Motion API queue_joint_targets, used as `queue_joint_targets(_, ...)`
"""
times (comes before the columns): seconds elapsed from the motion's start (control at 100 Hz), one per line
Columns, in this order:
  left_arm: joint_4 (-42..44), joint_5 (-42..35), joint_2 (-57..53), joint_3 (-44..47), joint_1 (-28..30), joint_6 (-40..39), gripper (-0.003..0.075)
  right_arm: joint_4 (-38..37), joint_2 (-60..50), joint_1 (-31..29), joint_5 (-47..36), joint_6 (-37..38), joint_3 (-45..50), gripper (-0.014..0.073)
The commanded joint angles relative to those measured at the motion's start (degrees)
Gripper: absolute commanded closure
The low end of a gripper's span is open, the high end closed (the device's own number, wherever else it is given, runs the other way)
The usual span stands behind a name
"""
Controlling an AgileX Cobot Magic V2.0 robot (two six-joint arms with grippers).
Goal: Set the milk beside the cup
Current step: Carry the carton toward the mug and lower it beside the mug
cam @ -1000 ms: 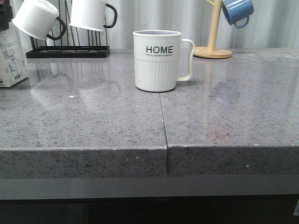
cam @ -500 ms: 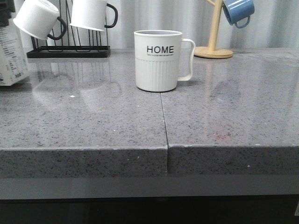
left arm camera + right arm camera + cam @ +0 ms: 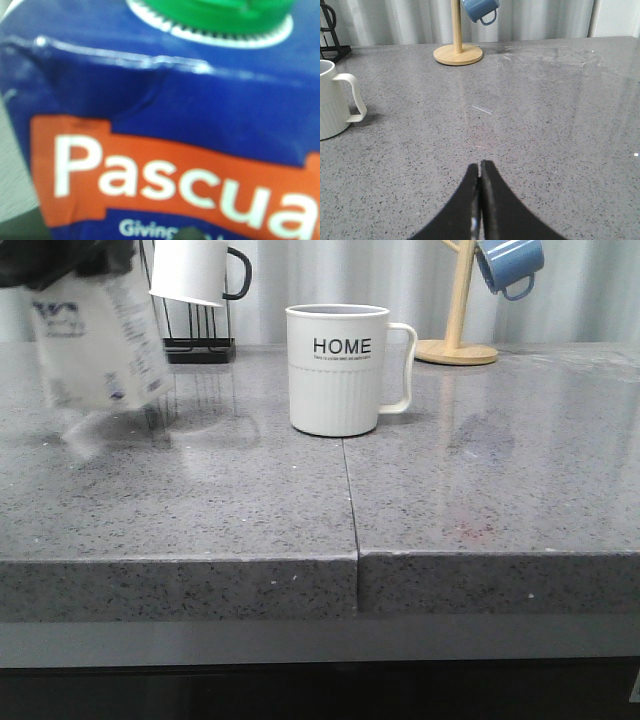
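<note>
Clearly the milk (image 3: 97, 340) is off the counter (image 3: 200, 510), blurred and tilted, hanging under the dark mass of the left gripper (image 3: 60, 258) at the far left of the front view. The left wrist camera is filled by the carton's blue top, an orange brand band and a green cap (image 3: 212, 12); no fingers show there, so the hold is probably a firm one across the upper carton, though I cannot see the jaws themselves. The cup (image 3: 338, 370) stands upright well off to the gripper's right, handle pointing away from the carton, with bare counter between them.

The right gripper (image 3: 480, 200) hovers well above the counter with its fingers pressed together, holding nothing; the cup is off to its left and the blue mug (image 3: 480, 9) on its wooden stand (image 3: 457, 50) lies ahead.

To finish this step well, the carton should be brought back upright while it travels rightward, then lowered flat just beside the cup's plain side without bumping it. A tall carton set down tilted could topple, so release should come only once its base sits fully on the counter.
</note>
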Motion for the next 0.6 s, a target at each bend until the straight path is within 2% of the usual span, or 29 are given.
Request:
queue_joint_targets(0.0,-0.4,-15.5,-3.6,-5.4,-2.9,2.3,0.0605,-0.6,0.5,-0.3,-5.1,-0.1,-1.5,0.0662)
queue_joint_targets(0.13,-3.9,-16.7,-1.7,-8.1,-6.3,6.2,0.0605,-0.6,0.5,-0.3,-5.1,-0.1,-1.5,0.0662)
queue_joint_targets(0.59,-9.2,-23.5,4.0,-10.2,-13.7,7.4,0.0605,-0.6,0.5,-0.3,-5.1,-0.1,-1.5,0.0662)
